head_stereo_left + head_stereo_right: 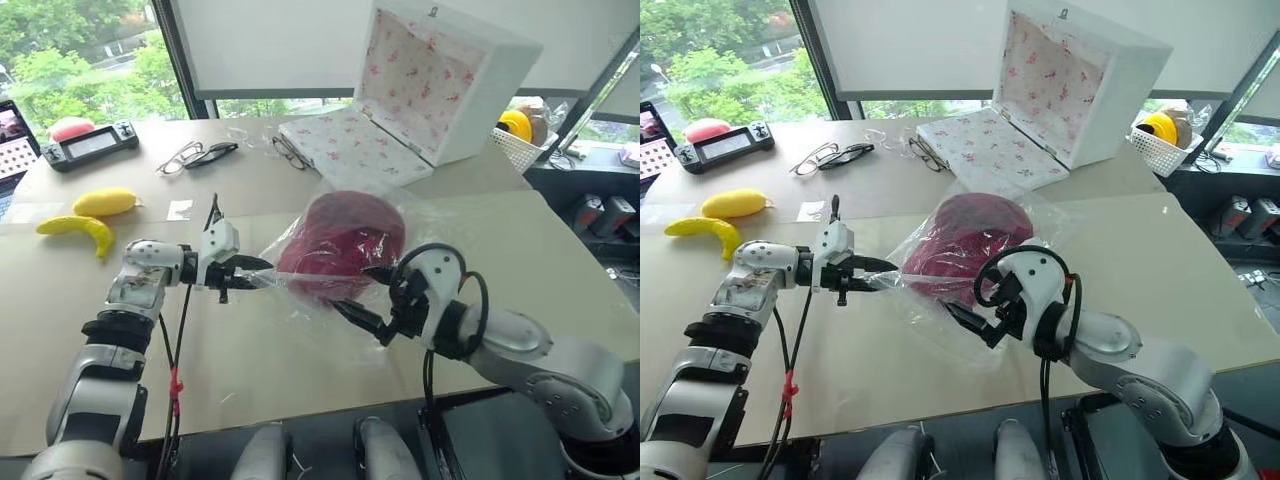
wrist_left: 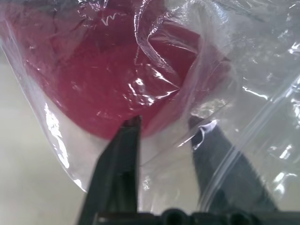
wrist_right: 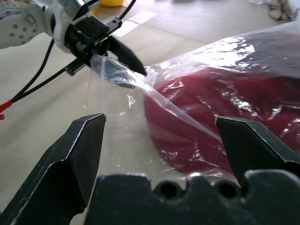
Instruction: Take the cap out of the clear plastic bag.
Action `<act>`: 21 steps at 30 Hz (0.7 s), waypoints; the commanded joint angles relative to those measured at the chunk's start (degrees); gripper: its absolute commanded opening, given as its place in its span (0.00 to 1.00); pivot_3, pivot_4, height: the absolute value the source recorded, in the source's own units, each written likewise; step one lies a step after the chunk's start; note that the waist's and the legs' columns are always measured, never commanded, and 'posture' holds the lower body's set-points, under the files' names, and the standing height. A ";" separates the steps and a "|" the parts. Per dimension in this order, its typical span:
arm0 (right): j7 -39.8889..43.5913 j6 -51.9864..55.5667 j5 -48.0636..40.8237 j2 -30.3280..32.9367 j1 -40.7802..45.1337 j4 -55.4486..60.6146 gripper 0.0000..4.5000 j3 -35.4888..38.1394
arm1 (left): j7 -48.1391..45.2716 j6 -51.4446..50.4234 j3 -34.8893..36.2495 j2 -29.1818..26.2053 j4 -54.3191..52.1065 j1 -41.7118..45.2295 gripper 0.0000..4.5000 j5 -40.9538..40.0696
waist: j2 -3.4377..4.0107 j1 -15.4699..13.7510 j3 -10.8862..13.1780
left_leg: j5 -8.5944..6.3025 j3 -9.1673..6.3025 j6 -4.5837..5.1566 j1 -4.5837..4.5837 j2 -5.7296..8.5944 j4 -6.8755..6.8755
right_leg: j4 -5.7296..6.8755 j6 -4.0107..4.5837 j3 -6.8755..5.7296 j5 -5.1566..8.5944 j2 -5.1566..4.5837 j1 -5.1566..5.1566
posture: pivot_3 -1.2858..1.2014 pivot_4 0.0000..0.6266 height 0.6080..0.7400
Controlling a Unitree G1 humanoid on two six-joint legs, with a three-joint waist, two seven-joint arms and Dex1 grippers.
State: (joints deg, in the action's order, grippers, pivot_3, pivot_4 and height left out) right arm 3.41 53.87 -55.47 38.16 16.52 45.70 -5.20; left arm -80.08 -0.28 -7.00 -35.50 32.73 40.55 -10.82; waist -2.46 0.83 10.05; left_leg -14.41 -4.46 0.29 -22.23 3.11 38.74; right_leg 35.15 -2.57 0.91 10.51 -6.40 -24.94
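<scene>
Two grippers frame our work: our left gripper point(image 1: 262, 273) pinches the near-left edge of the clear plastic bag point(image 1: 300, 250), one finger slipped inside the film. Within it, mid-table, lies the dark red cap point(image 1: 342, 246). Our right gripper point(image 1: 360, 298) hangs just beside the bag, fingers spread wide.

Bright daylight from the windows point(image 1: 90, 60) behind; glare streaks the clear plastic bag point(image 2: 243, 70).

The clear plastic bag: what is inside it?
The clear plastic bag holds the cap, dark red, seen through the film. Its brim and front mark cannot be made out through the crinkles and glare.
</scene>
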 commanded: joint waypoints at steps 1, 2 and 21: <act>-0.54 0.41 -1.04 -0.15 -0.34 3.25 1.00 2.81 | -1.02 1.37 -0.32 0.82 -0.74 1.30 0.01 0.10 | 0.00 0.01 0.00 | 0.00 0.01 0.00 0.01 0.00 0.00 | 0.00 0.00 0.00 0.00 0.00 0.00 | 0.52 0.24 1.00; -0.59 0.50 -1.29 -0.15 -0.33 3.55 1.00 3.14 | -1.27 1.19 -0.43 1.08 -1.17 1.30 0.01 -0.05 | 0.00 -0.02 0.00 | 0.00 0.01 0.00 0.00 0.00 0.00 | 0.00 0.00 0.00 0.00 0.00 0.00 | 0.52 0.24 1.00; -0.71 -1.51 -25.05 1.75 5.06 2.70 1.00 7.45 | 1.61 -13.42 -3.42 12.78 -6.24 13.41 0.01 -1.32 | 0.00 -0.15 0.01 | -0.06 -0.05 0.11 0.05 0.00 0.13 | 0.00 -0.07 0.02 -0.03 0.04 0.14 | 0.52 0.24 1.00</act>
State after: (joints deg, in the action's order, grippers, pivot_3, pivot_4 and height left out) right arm 2.32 52.54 -78.86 39.90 21.34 47.66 2.96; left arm -79.69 -11.77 -10.42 -23.88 28.68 50.75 -10.67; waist -2.46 0.68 10.06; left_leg -14.46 -4.49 0.39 -22.22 3.12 38.93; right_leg 35.12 -2.65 0.87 10.48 -6.36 -24.76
